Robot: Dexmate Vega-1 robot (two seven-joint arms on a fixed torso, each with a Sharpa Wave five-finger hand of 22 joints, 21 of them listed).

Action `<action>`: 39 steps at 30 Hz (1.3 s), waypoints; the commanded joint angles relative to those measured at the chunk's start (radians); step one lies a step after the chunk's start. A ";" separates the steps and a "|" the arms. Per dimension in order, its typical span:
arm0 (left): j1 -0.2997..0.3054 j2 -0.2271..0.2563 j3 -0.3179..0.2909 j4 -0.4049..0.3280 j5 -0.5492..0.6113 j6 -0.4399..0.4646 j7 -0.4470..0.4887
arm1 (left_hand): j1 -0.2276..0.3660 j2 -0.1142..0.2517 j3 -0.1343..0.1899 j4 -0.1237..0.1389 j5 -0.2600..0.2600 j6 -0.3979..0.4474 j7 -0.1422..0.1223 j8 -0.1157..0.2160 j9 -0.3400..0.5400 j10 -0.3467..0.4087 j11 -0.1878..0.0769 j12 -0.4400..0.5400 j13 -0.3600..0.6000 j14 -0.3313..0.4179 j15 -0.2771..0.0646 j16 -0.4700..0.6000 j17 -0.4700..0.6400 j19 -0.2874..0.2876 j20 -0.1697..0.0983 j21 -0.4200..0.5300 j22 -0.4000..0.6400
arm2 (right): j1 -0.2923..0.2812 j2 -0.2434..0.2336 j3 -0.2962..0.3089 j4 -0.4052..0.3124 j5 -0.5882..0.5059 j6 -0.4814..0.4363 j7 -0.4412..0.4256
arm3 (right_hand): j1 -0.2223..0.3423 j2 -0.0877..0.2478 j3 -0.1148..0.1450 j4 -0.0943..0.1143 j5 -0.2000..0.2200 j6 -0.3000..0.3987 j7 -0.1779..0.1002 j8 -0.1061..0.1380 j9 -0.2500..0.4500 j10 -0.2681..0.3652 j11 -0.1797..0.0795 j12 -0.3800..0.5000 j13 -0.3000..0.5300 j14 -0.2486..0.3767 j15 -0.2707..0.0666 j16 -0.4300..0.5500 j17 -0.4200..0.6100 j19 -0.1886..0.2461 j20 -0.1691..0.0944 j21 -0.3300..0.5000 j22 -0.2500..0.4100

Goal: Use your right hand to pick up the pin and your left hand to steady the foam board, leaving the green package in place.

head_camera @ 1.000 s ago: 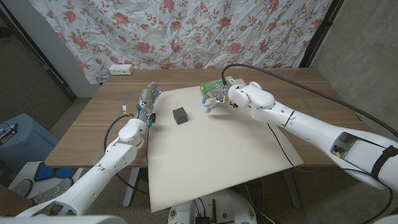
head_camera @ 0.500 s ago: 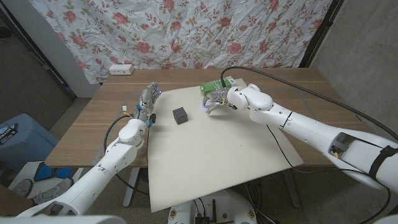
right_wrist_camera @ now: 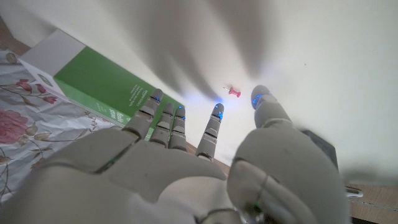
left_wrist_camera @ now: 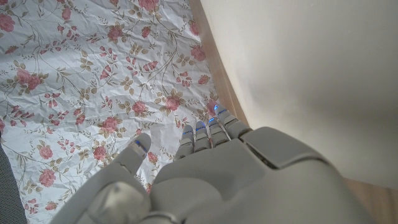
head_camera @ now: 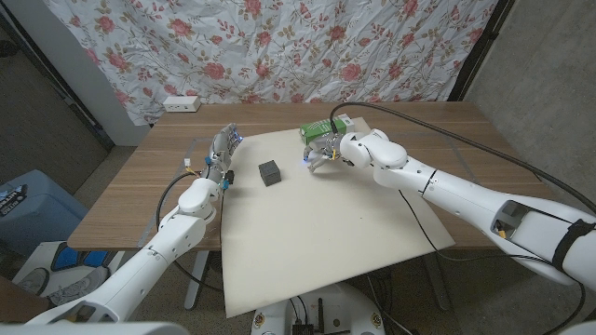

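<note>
A small pink pin (right_wrist_camera: 234,93) lies on the white foam board (head_camera: 317,233), just beyond the spread fingertips (right_wrist_camera: 216,111) of my right hand (right_wrist_camera: 186,155). In the head view that right hand (head_camera: 321,152) hovers over the board's far edge, right beside the green package (head_camera: 315,129), and holds nothing. The green package (right_wrist_camera: 99,87) lies flat at the board's far rim. My left hand (head_camera: 222,149) stands at the board's left edge with fingers extended and holds nothing. In the left wrist view its fingers (left_wrist_camera: 205,134) reach along the foam board (left_wrist_camera: 311,74).
A small black cube (head_camera: 270,172) sits on the board between my hands. A white power strip (head_camera: 180,103) lies at the table's far left by the floral curtain (head_camera: 279,46). A black cable (head_camera: 447,126) arcs over the right arm.
The right hand has crept slightly lower over the board near the package. The left hand has not moved.
</note>
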 commanded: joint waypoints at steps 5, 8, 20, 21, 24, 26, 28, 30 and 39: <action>0.003 0.001 0.001 -0.004 -0.004 0.011 0.001 | 0.007 0.080 0.011 -0.002 0.002 0.012 0.000 0.000 0.002 0.007 -0.002 -0.004 0.003 0.004 0.001 0.000 0.003 0.007 -0.001 -0.003 0.002 | -0.012 -0.004 0.005 0.024 0.006 0.047 -0.073 | 0.027 -0.009 -0.008 -0.003 -0.020 0.050 -0.004 0.031 0.007 0.019 -0.022 0.004 0.009 0.024 -0.023 0.014 0.009 0.032 -0.010 0.004 0.004; 0.004 0.001 0.001 -0.005 -0.004 0.010 0.003 | 0.007 0.080 0.012 -0.002 0.002 0.012 -0.001 0.000 0.002 0.007 -0.002 -0.004 0.003 0.004 0.001 0.000 0.003 0.007 0.000 -0.003 0.002 | -0.009 -0.004 0.004 0.034 0.007 0.058 -0.082 | 0.035 -0.007 -0.007 -0.005 -0.024 0.057 -0.004 0.035 0.007 0.022 -0.026 0.005 0.010 0.026 -0.027 0.015 0.010 0.037 -0.013 0.004 0.004; 0.015 0.005 -0.003 -0.020 -0.005 0.015 0.013 | 0.010 0.083 0.015 -0.004 0.002 0.014 0.001 0.000 0.002 0.007 0.001 -0.004 0.003 0.004 0.004 0.000 0.002 0.007 0.001 -0.004 0.002 | -0.020 -0.009 0.012 0.053 0.007 0.099 -0.151 | 0.087 -0.005 -0.003 -0.012 -0.048 0.106 -0.004 0.062 0.011 0.034 -0.044 0.006 0.014 0.034 -0.044 0.020 0.014 0.053 -0.024 0.005 0.004; 0.015 0.004 -0.003 -0.020 -0.005 0.016 0.014 | 0.010 0.084 0.016 -0.004 0.002 0.014 0.001 0.000 0.002 0.007 0.002 -0.004 0.003 0.004 0.003 0.000 0.002 0.007 0.001 -0.004 0.002 | -0.020 -0.008 0.012 0.056 0.009 0.103 -0.154 | 0.092 -0.005 -0.003 -0.013 -0.050 0.111 -0.004 0.064 0.012 0.037 -0.045 0.007 0.014 0.034 -0.046 0.020 0.015 0.054 -0.025 0.004 0.004; 0.014 0.003 -0.003 -0.017 -0.005 0.014 0.013 | 0.011 0.085 0.017 -0.005 0.002 0.015 0.001 0.000 0.002 0.006 0.000 -0.004 0.003 0.004 0.004 0.000 0.002 0.007 0.001 -0.004 0.002 | -0.016 -0.007 0.011 0.065 0.005 0.111 -0.162 | 0.102 -0.004 -0.003 -0.012 -0.055 0.126 -0.004 0.072 0.013 0.043 -0.048 0.009 0.015 0.038 -0.051 0.022 0.016 0.056 -0.027 0.004 0.004; 0.012 0.004 -0.002 -0.016 -0.004 0.014 0.011 | 0.011 0.085 0.017 -0.005 0.002 0.015 0.001 0.000 0.002 0.006 0.000 -0.004 0.003 0.004 0.004 0.000 0.002 0.007 0.001 -0.004 0.002 | -0.013 -0.005 0.010 0.072 0.006 0.118 -0.166 | 0.107 -0.003 -0.003 -0.011 -0.057 0.133 -0.004 0.076 0.014 0.046 -0.050 0.010 0.016 0.039 -0.054 0.023 0.017 0.057 -0.028 0.004 0.004; 0.012 0.004 -0.002 -0.016 -0.004 0.014 0.011 | 0.011 0.085 0.018 -0.005 0.002 0.015 0.001 0.000 0.002 0.006 -0.001 -0.004 0.003 0.004 0.003 0.000 0.002 0.007 0.001 -0.004 0.002 | -0.012 -0.004 0.009 0.079 0.003 0.123 -0.173 | 0.113 -0.002 -0.003 -0.010 -0.061 0.145 -0.004 0.082 0.015 0.049 -0.055 0.011 0.016 0.042 -0.056 0.025 0.017 0.061 -0.031 0.004 0.004; 0.012 0.004 -0.002 -0.016 -0.004 0.015 0.012 | 0.012 0.085 0.018 -0.006 0.002 0.015 0.001 0.000 0.002 0.006 0.000 -0.004 0.003 0.004 0.003 0.000 0.002 0.007 0.001 -0.004 0.002 | -0.010 -0.003 0.008 0.085 0.002 0.127 -0.178 | 0.122 -0.001 -0.003 -0.010 -0.066 0.162 -0.004 0.091 0.017 0.050 -0.058 0.010 0.017 0.047 -0.063 0.028 0.019 0.064 -0.034 0.004 0.004; 0.013 0.005 -0.003 -0.020 -0.006 0.020 0.013 | 0.012 0.085 0.020 -0.006 0.001 0.016 0.001 0.000 0.002 0.008 -0.001 -0.004 0.003 0.004 0.003 0.000 0.002 0.007 0.000 -0.004 0.002 | -0.004 0.002 0.005 0.105 0.000 0.141 -0.194 | 0.141 0.001 -0.008 -0.006 -0.079 0.207 -0.005 0.115 0.022 0.063 -0.068 0.014 0.020 0.059 -0.074 0.035 0.024 0.077 -0.040 0.005 0.004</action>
